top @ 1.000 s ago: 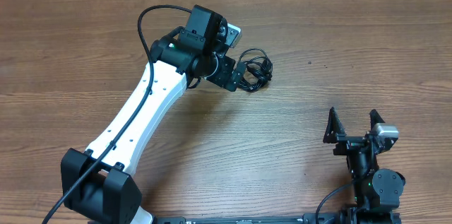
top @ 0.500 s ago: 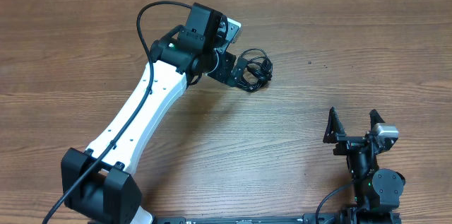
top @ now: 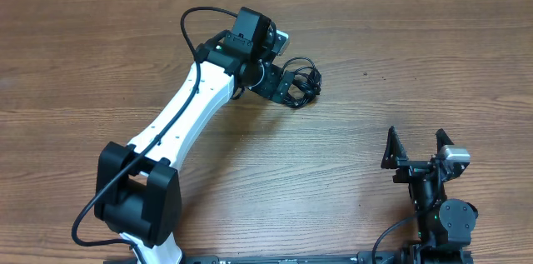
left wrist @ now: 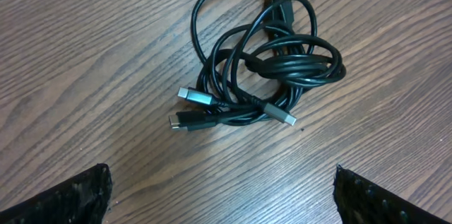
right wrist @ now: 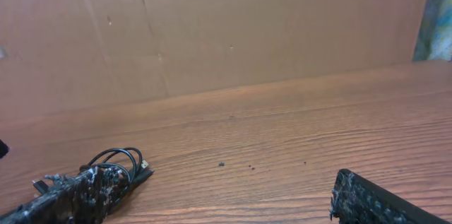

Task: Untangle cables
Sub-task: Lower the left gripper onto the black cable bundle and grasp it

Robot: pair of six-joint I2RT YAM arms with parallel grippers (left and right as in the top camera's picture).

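Observation:
The cables (top: 305, 82) lie as a small knot of thin black cords on the wooden table, far centre. In the left wrist view the cables (left wrist: 296, 66) are a tight bundle of loops with three small plug ends sticking out at its near side. My left gripper (top: 286, 86) hovers right at the knot's left side, open, and its fingertips (left wrist: 95, 185) stand wide apart with only bare wood between them. My right gripper (top: 415, 147) rests open at the front right, far from the knot. From there the cables (right wrist: 121, 163) show past its left finger.
A brown cardboard wall (right wrist: 212, 33) closes the far side of the table. A few dark specks (right wrist: 221, 163) lie on the wood right of the knot. The right arm's base (top: 445, 224) sits at the front right edge.
The left arm's elbow and forearm have swung to the right, and its wrist has shifted slightly right by the knot. The cables and the right arm have not moved.

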